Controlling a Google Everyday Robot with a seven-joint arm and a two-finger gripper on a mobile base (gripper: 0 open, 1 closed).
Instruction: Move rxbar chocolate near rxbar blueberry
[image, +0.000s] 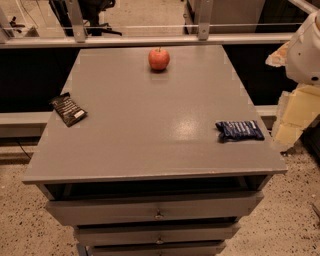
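Rxbar chocolate (68, 109), a flat rectangular bar in a black wrapper with small white print, lies to the near left of the round red apple (159, 59), at the left edge of the grey flat-topped cabinet (150, 130) and turned at a slant. The apple stands upright near the far edge of the top, about midway across. The rxbar blueberry (240, 130), a flat bar in a crinkled dark navy-blue wrapper, lies to the near right of the apple, close to the right edge, well apart from the black bar. Bare grey surface runs between the two bars. Below the top are grey drawers with small knobs (159, 215). Right of the apple, past the cabinet's edge, a white rounded part of the robot (306, 50) shows above pale yellow blocks (295, 117). These blocks are the fingers of the gripper, which is wide open and grasping nothing, far to the right of the black bar, though I cannot tell how high it sits relative to the bar.
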